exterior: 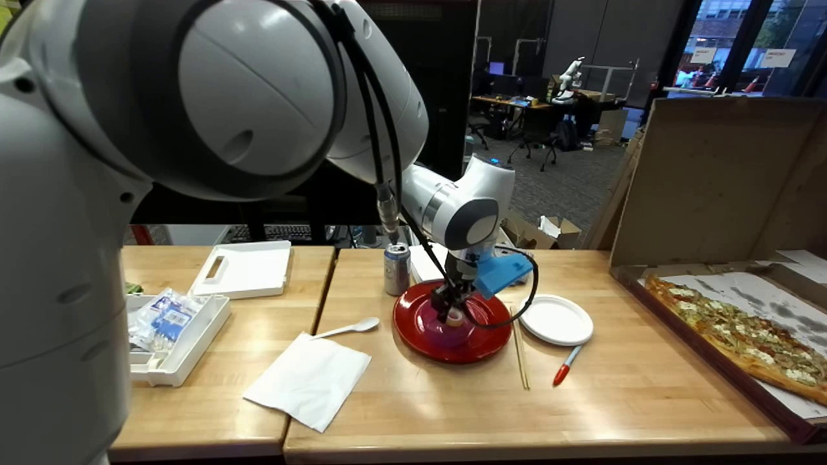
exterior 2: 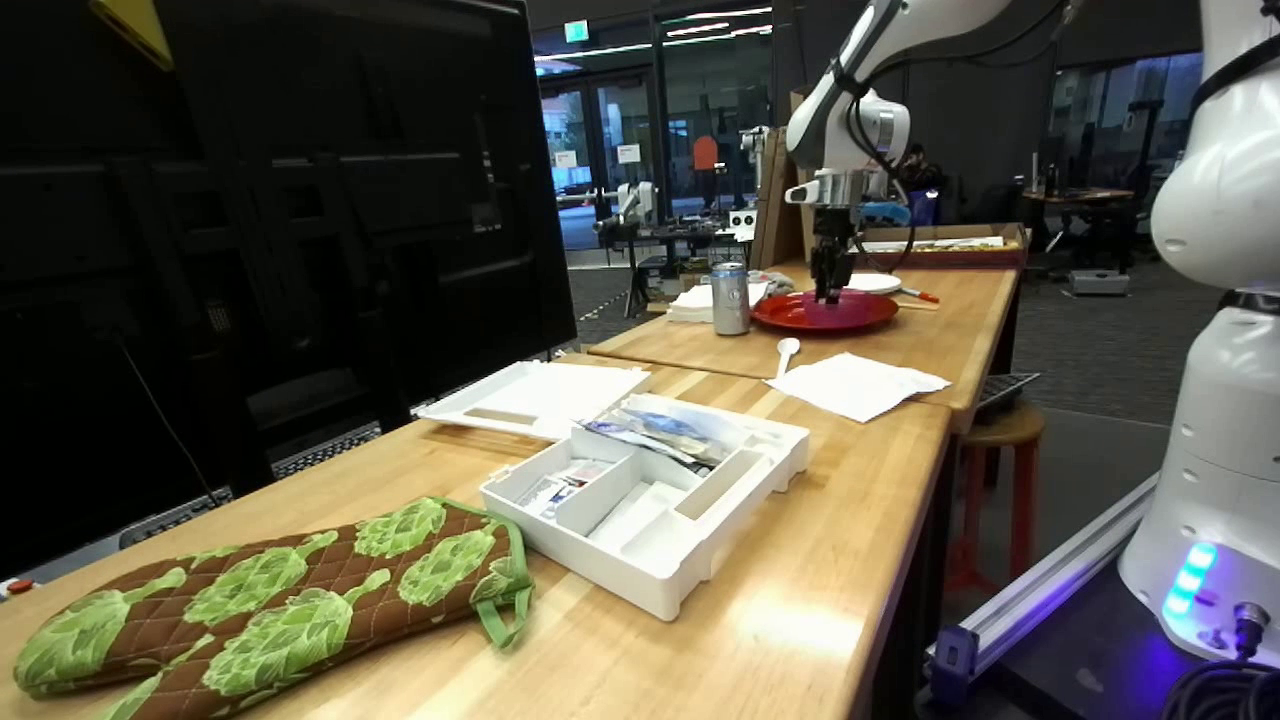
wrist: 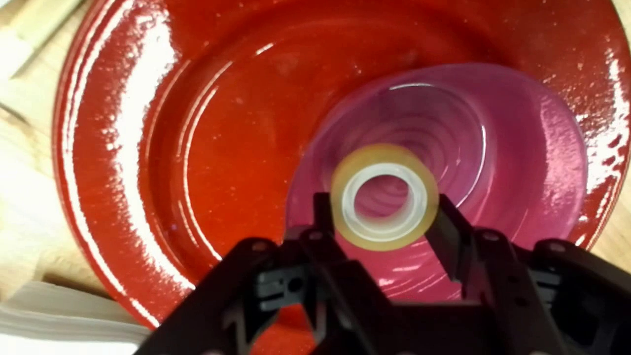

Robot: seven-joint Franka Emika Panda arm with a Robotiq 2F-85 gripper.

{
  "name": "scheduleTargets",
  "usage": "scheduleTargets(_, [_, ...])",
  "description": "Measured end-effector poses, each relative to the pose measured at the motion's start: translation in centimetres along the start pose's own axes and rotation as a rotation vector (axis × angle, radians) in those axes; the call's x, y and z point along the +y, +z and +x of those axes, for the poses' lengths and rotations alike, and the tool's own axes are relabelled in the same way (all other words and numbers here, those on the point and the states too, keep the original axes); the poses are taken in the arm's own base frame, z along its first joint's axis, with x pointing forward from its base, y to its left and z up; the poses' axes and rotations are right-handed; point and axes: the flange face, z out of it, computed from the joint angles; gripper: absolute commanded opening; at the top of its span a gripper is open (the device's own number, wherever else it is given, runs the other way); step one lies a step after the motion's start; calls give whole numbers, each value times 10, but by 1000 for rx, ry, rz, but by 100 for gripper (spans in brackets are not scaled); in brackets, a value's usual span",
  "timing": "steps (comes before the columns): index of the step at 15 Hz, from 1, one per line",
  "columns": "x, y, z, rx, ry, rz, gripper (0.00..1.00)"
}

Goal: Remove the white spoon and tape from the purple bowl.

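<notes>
In the wrist view, the tape, a small yellowish roll with a white core, sits between the fingertips of my gripper, pressed from both sides. Behind it is the translucent purple bowl, resting on the glossy red plate. In an exterior view, the tape shows within the outline of the purple bowl; whether it touches the bowl I cannot tell. The white spoon lies on the table left of the red plate, its handle reaching a white napkin.
A can stands close behind the red plate. Chopsticks, a white plate and a red-capped marker lie to its right, before an open pizza box. A white case and an oven mitt occupy the adjoining table.
</notes>
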Motion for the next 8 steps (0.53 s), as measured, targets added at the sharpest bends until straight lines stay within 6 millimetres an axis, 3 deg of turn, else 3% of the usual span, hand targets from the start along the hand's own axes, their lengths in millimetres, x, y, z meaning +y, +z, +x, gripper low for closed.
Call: scheduleTargets(8, [-21, -29, -1, -3, -41, -76, 24])
